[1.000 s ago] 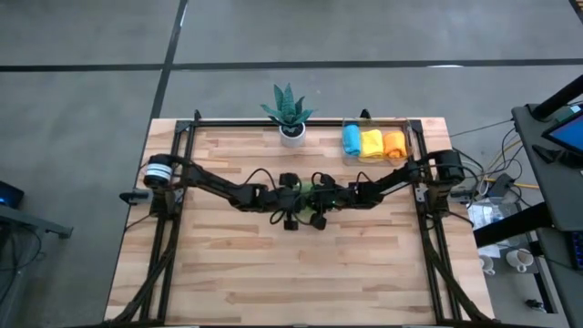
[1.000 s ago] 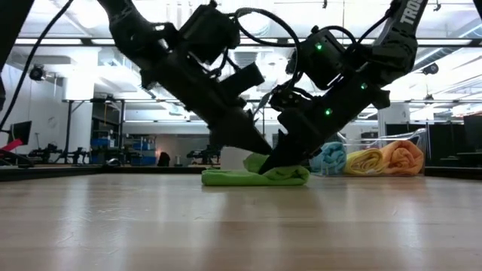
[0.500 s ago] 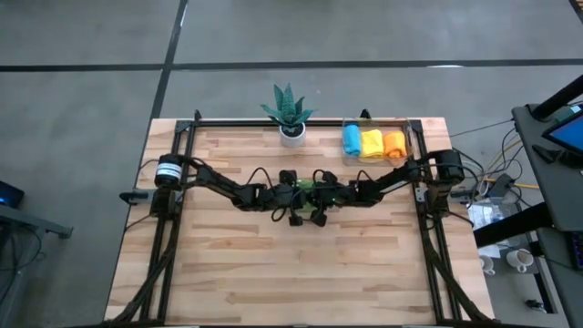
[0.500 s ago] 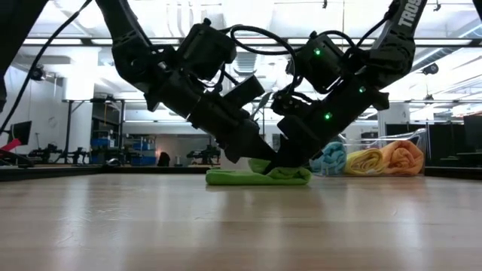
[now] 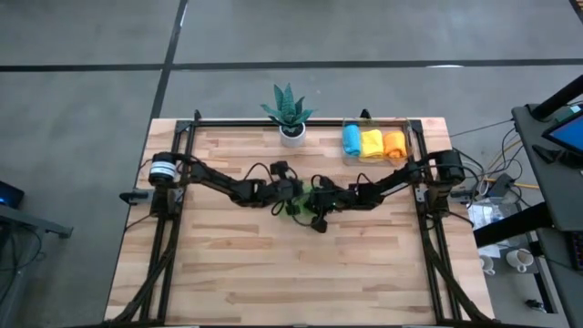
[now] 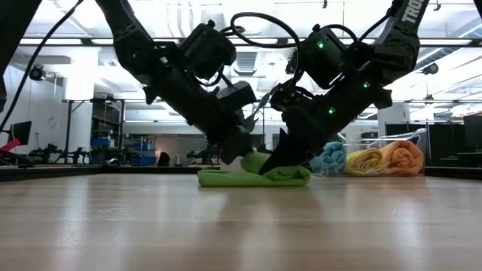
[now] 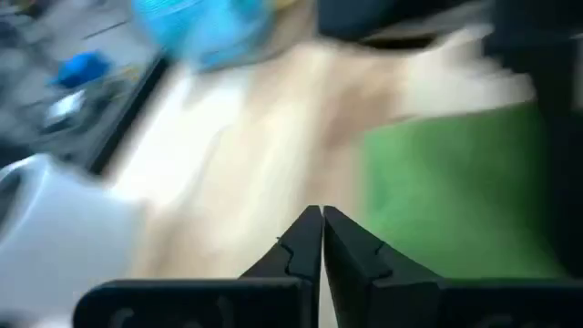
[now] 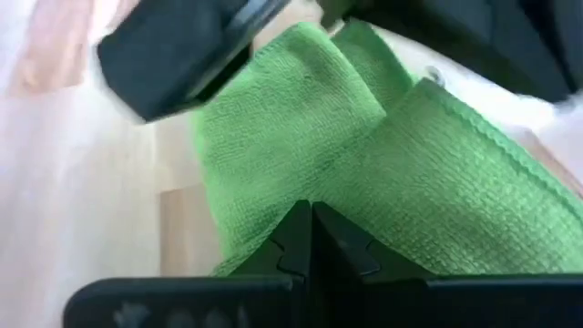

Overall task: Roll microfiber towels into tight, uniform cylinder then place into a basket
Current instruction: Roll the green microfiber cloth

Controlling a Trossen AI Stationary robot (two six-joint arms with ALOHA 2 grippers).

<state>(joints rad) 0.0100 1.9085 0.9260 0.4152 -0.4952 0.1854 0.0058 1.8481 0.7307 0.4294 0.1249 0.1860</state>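
A green microfiber towel (image 6: 252, 178) lies folded and low on the middle of the table (image 5: 273, 273), one fold raised on top. It also shows in the right wrist view (image 8: 364, 155). My right gripper (image 8: 310, 214) is shut, with its tips down on the towel. My left gripper (image 7: 321, 217) is shut too. It slants down beside the towel's edge (image 7: 383, 210), over bare wood. The clear basket (image 5: 407, 138) at the far right holds blue (image 5: 352, 140), yellow (image 5: 372, 142) and orange (image 5: 393, 143) rolled towels. My right gripper presses its shut fingertips (image 8: 296, 239) down on the towel's upper side beside a raised fold (image 8: 401, 137). It comes slanting down from the table's right. The towel lies flat on the wood under it. Whether my left gripper touches the towel, I cannot tell.
A green spiky plant in a white pot (image 5: 291, 117) stands at the far edge, left of the basket. The near half of the table is bare wood. Black frame rails (image 5: 164, 237) run along the table's left and right sides.
My left gripper has rolled at the wrist, tipped further down and shifted a little at the towel's left end. My right gripper has stayed on the towel, which still lies flat in the same place.
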